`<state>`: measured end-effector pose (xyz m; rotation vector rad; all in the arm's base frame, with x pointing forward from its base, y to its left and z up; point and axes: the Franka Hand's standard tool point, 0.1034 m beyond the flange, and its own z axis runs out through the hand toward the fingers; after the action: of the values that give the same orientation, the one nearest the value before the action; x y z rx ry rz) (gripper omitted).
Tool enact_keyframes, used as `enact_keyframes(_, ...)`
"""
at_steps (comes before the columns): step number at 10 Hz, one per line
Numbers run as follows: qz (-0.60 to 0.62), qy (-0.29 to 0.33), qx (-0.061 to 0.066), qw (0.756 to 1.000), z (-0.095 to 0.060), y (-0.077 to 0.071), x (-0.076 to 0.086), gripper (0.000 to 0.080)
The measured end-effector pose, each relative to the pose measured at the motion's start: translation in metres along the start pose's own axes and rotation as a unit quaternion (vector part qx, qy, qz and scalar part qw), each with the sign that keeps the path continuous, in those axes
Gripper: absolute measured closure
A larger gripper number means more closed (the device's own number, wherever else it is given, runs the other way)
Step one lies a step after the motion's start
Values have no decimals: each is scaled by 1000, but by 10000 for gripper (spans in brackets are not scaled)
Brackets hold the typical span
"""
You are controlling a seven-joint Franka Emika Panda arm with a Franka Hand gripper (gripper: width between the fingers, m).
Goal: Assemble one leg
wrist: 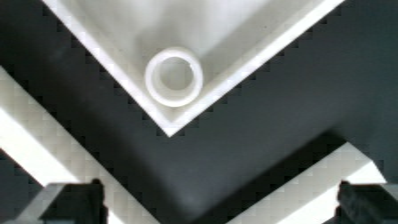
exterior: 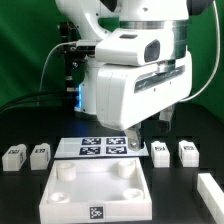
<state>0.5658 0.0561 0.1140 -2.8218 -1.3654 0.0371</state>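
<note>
The white square panel point(exterior: 97, 188) with round corner sockets lies at the front of the black table. My gripper point(exterior: 135, 142) hangs above and beside its near corner on the exterior view's right. In the wrist view that panel corner point(wrist: 196, 40) and its round socket point(wrist: 173, 77) lie below my gripper point(wrist: 217, 208). Both dark fingertips point(wrist: 71, 205) stand wide apart with nothing between them. Several small white legs with tags lie on the table: two on the exterior view's left point(exterior: 13, 155) point(exterior: 40, 153) and two on its right point(exterior: 160, 152) point(exterior: 187, 151); a long white bar lies at the front right point(exterior: 210, 190).
The marker board point(exterior: 100, 146) lies flat behind the panel, under the arm. The arm's big white body point(exterior: 130, 85) hides the middle of the back. A green wall stands behind the table. Cables hang at the back left.
</note>
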Motion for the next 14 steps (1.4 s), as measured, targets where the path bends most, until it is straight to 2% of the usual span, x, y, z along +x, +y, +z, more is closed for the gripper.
enact_keyframes(6, -20, 0, 0, 1000, 0, 0, -1, 150)
enact_keyframes(7, -55, 2, -4, 998, 2, -6, -12, 150)
enact_keyframes(9, -200, -1, -2, 980, 12, -30, -55, 150)
enact_keyframes(11, -316, 0, 1, 949, 33, -47, -94, 150)
enact_keyframes(12, -348, 1, 4, 938, 44, -50, -110, 150)
enact_keyframes(14, -357, 8, 5, 934, 69, -47, -127, 150)
